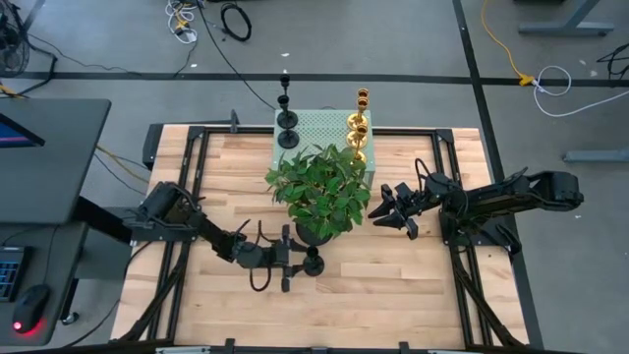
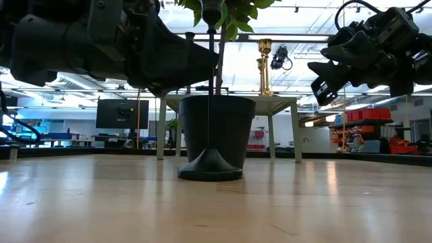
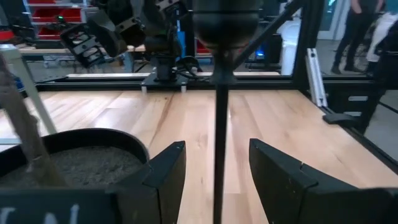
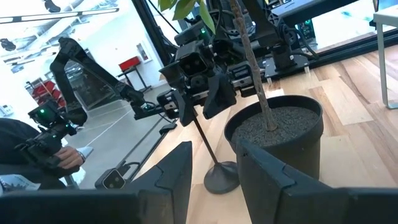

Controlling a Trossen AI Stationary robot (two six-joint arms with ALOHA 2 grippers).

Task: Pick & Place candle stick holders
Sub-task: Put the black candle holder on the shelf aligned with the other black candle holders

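Note:
A matte black candlestick (image 1: 313, 261) stands upright on its round base (image 2: 210, 169) on the wooden table, just in front of the black plant pot (image 2: 217, 131). My left gripper (image 1: 293, 259) is open. Its fingers stand on either side of the candlestick's thin stem (image 3: 219, 130), apart from it. Two more black candlesticks (image 1: 287, 120) and three gold ones (image 1: 359, 126) stand on a raised green platform (image 1: 319, 128) at the table's far edge. My right gripper (image 1: 393, 208) is open and empty, held above the table to the right of the plant.
The leafy plant (image 1: 319, 187) in its pot stands at the table's middle, between my two grippers and close beside the candlestick. A black frame (image 1: 197, 138) runs around the tabletop. A person (image 4: 37, 155) shows in the room beyond the table.

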